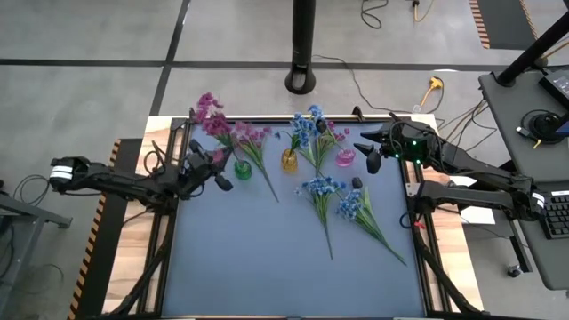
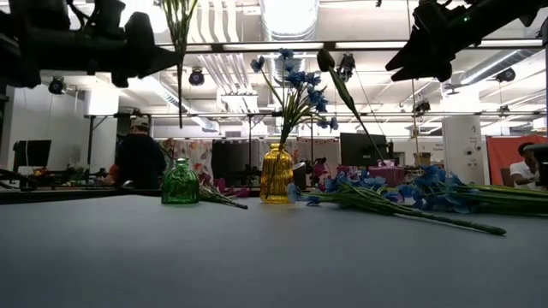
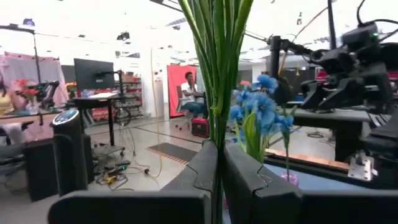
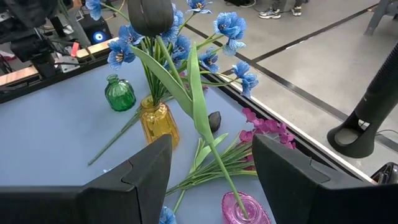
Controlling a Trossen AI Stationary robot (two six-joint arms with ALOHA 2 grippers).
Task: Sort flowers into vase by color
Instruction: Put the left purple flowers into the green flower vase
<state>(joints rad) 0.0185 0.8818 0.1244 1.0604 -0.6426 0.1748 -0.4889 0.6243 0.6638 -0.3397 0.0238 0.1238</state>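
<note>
Left gripper fingers clamp a green stem near green vase; right gripper fingers open above pink vase.

Table w/ grey-blue mat, wood edges L & R. Three small vases stand in a row near far edge: green, amber, pink. Loose blue sprigs lie mid-mat; magenta sprigs lie behind green vase.
</note>
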